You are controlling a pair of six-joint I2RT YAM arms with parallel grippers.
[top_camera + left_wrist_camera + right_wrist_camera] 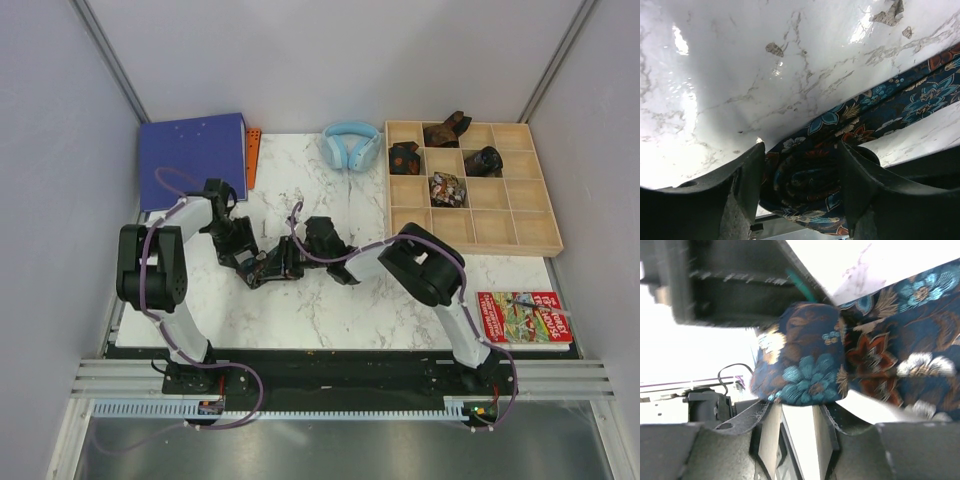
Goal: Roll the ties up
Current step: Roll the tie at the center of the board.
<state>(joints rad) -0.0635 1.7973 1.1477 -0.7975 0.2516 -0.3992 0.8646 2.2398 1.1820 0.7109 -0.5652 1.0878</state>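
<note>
The left gripper (802, 192) is opening around the rolled end of a dark navy floral-print fabric necktie (920, 95). Its two black fingers (747, 185) are standing at opposite sides of the coil, with the roll filling the gap between them. The gripper and roll are resting low on the white marble-patterned table (300, 310), left of its middle.

From the coil, the unrolled strip is lying flat on the marble and running away to the upper right in the left wrist view. In the right wrist view, the rounded end of the roll (800, 365) is bulging out just under the left gripper's black body (740, 285), and the flat strip is stretching off to the right.

The right gripper (795, 410) is sitting directly below that end. Its jaws are standing partly apart, leaving a gap narrower than the roll, and its fingertips (832, 415) are meeting the roll's lower edge. I cannot tell whether they are pinching the fabric.

Further right, at the table's far corner, a light wooden compartment tray (540, 250) is holding four small rolled ties (447, 188), each in its own compartment.
</note>
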